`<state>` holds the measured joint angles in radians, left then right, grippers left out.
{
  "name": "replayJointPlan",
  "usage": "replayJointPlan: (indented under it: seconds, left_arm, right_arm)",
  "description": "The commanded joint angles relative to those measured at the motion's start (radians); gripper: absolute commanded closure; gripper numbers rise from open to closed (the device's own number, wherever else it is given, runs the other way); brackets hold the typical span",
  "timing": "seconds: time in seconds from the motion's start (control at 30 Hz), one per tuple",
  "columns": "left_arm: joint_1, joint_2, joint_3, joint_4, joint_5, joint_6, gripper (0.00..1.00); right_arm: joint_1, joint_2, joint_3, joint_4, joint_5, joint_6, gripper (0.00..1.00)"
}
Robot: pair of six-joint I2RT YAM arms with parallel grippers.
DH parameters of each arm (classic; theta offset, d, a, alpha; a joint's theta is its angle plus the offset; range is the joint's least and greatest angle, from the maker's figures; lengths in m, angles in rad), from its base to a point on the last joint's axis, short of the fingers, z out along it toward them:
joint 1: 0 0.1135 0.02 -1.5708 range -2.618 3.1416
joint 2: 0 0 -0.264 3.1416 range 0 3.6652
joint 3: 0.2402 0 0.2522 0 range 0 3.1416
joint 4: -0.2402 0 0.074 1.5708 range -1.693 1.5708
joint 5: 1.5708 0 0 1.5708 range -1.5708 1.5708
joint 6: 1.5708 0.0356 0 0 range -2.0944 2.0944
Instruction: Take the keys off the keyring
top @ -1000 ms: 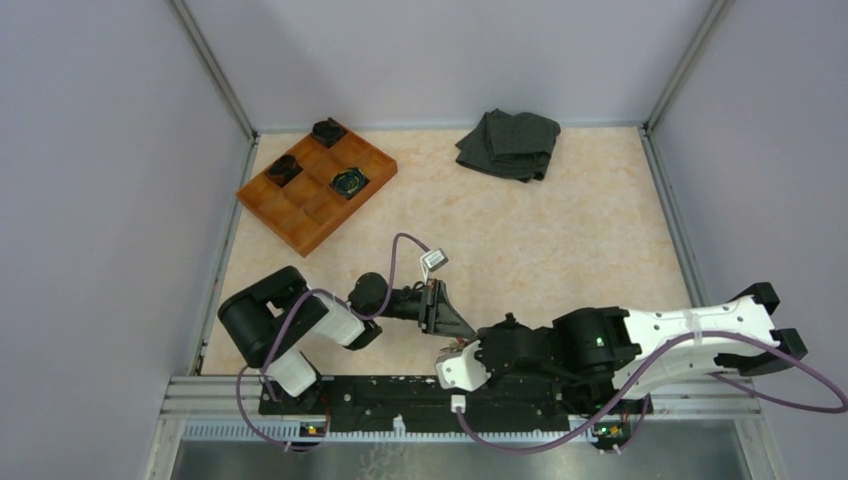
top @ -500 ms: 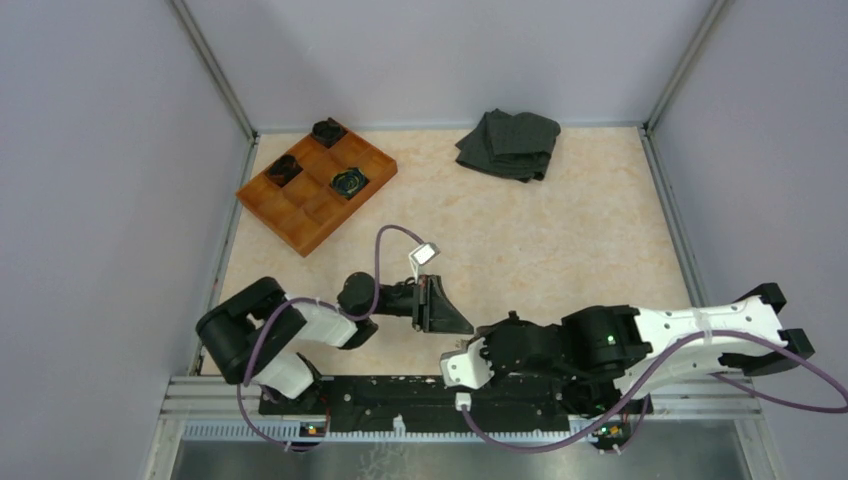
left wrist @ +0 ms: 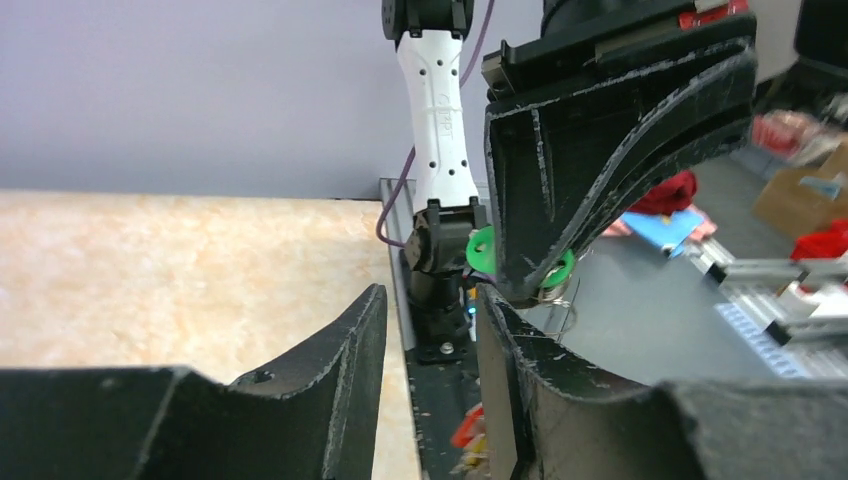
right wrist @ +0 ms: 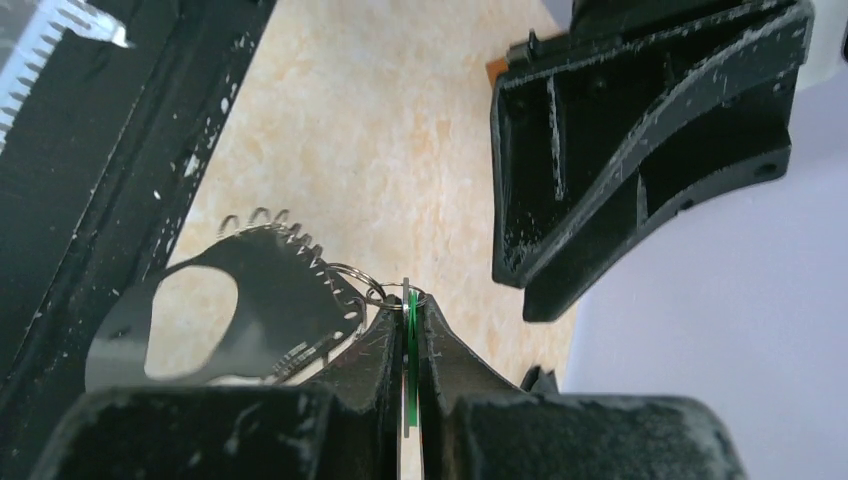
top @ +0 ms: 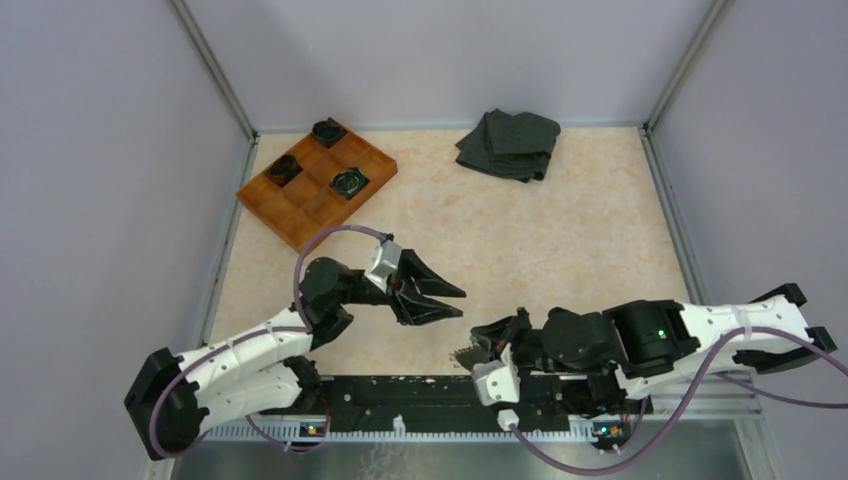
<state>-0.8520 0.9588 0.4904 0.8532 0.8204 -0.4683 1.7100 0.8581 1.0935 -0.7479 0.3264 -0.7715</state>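
The right pincer (right wrist: 408, 302) is clamped on a flat green round tag (right wrist: 411, 340), held high above the middle of the desk's near edge. At its tips sits the thin grey wire keyring (right wrist: 352, 275), with the flat toothed metal keys (right wrist: 285, 290) threaded on it. The left pincer (top: 462, 303) stands empty with its fingers apart, aimed at the bunch from just beside it.

This looks like a re-grip: one key must be pinched and worked round the coil while the right holds steady.

The marbled beige desk (top: 560, 240) is walled in lilac-grey. An orange compartment tray (top: 310, 215) with black round objects (top: 350, 181) fills the far-left corner. A folded dark grey cloth (top: 510, 143) lies at the far edge.
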Motion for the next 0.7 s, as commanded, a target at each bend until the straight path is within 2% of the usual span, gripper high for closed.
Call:
replayJointPlan:
  seconds: [0.0, 0.17, 0.27, 0.5, 0.67]
  left_arm:
    - [0.002, 0.009, 0.074, -0.059, 0.126, 0.218, 0.56]
    - [0.002, 0.062, 0.111, 0.028, 0.273, 0.175, 0.56]
    - [0.000, 0.080, 0.107, 0.137, 0.330, 0.091, 0.56]
    - [-0.032, 0.116, 0.090, 0.366, 0.303, -0.125, 0.54]
    - [-0.087, 0.150, 0.111, 0.373, 0.271, -0.159, 0.54]
  right_arm:
    - [0.024, -0.040, 0.048, 0.120, -0.090, -0.097, 1.00]
    - [0.031, -0.089, 0.046, 0.187, -0.184, -0.143, 1.00]
    - [0.033, -0.101, 0.046, 0.205, -0.216, -0.169, 1.00]
    - [0.032, -0.104, 0.029, 0.225, -0.231, -0.225, 1.00]
    - [0.033, -0.101, 0.007, 0.251, -0.203, -0.268, 1.00]
